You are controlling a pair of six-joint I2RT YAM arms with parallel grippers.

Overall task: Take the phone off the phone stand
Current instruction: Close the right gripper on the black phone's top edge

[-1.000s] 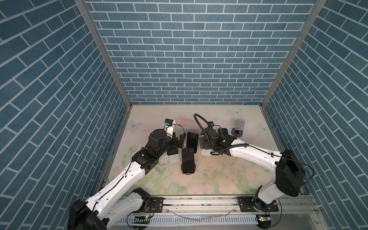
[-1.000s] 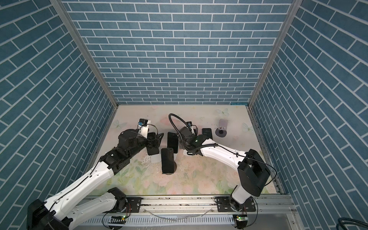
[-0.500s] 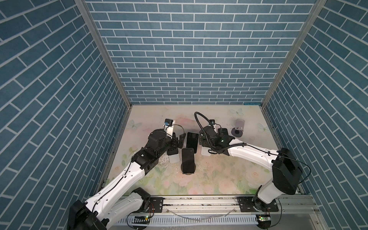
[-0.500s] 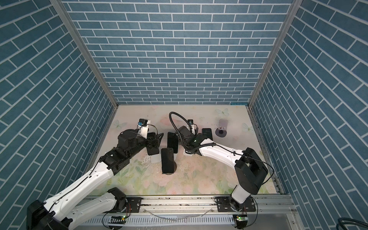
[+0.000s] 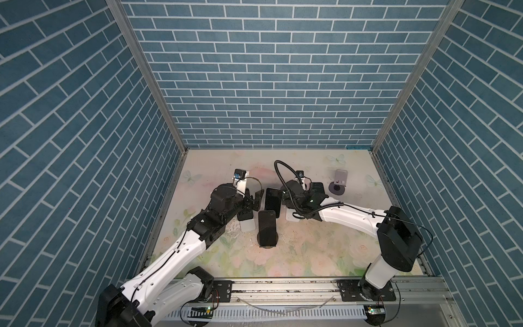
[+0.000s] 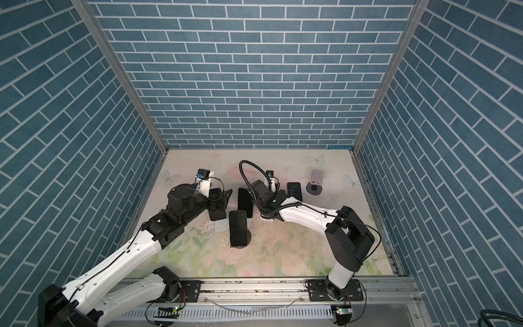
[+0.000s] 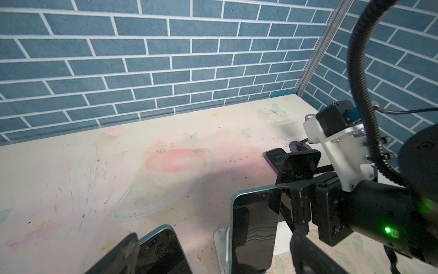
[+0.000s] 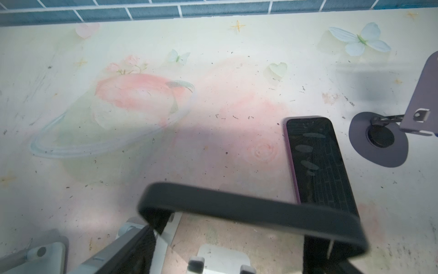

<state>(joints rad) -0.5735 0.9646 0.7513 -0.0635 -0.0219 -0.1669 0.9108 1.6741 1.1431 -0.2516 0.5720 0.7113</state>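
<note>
The phone [image 5: 272,202] stands nearly upright, screen dark, in its white phone stand [image 7: 221,242] near the middle of the floral table [image 5: 311,249]. It sits between a second propped phone [image 5: 244,211] on its left and the right gripper [image 7: 288,206] on its right. That gripper's jaws are apart, one finger [image 7: 299,164] showing as a broad dark plate, with the tips just beside the phone's edge; I cannot tell whether they touch it. The left gripper [image 5: 252,199] hangs over the second phone with its jaws wide apart, and a purple-edged phone [image 8: 317,161] lies flat on the table near a grey stand [image 8: 379,142].
</note>
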